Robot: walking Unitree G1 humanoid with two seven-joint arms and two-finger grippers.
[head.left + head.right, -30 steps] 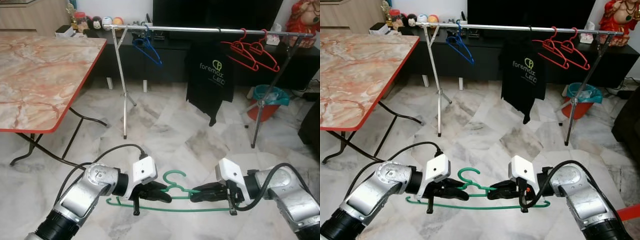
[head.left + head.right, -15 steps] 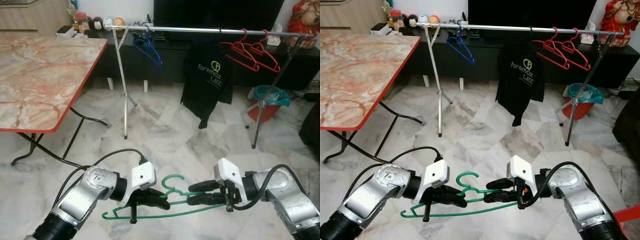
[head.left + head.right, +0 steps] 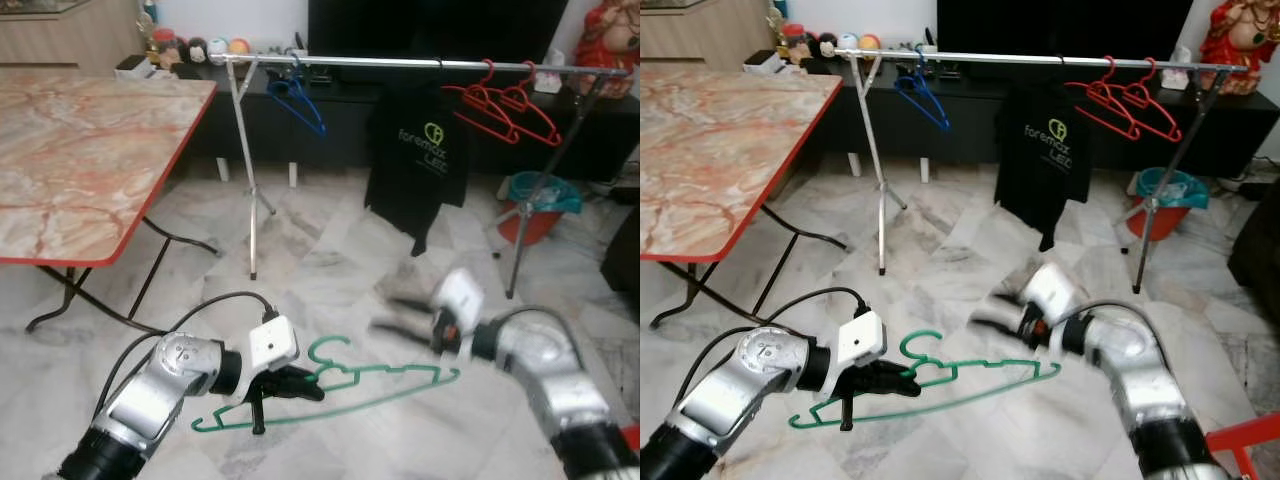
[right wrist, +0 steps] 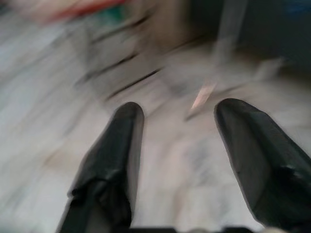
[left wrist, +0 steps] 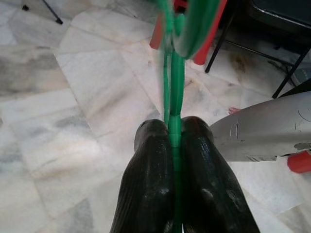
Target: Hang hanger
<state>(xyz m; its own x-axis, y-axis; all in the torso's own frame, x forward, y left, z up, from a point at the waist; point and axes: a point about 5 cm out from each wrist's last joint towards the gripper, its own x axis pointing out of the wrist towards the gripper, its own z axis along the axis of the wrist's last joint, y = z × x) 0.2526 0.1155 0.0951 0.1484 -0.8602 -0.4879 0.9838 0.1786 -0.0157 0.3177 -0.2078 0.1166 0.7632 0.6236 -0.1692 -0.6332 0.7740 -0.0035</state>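
Green hanger (image 3: 340, 385) sits low in the head views, toward six o'clock, held above the marble floor (image 3: 330, 270) and tilted, its far end higher toward three o'clock. Left gripper (image 3: 300, 382) has its two black fingers (image 5: 150, 194) pressed together on the green wire just below the hook, as the left wrist view shows closely. Right gripper (image 3: 400, 315) is blurred, at about four o'clock and apart from the hanger; in the right wrist view its fingers (image 4: 116, 155) stand spread wide with nothing between them.

Farther out, at nine to ten o'clock, stands a marble-patterned table (image 3: 80, 160) with a red edge and black folding legs. Toward twelve o'clock a metal clothes rail (image 3: 420, 63) spans the room on crossed legs. On it hang a blue hanger (image 3: 297, 98) near eleven o'clock, a black T-shirt (image 3: 420, 160) with pale lettering at twelve, and two red hangers (image 3: 505, 105) at one o'clock. Beyond the rail's right-hand leg, a red bucket (image 3: 535, 205) with a teal rim rests on the floor.
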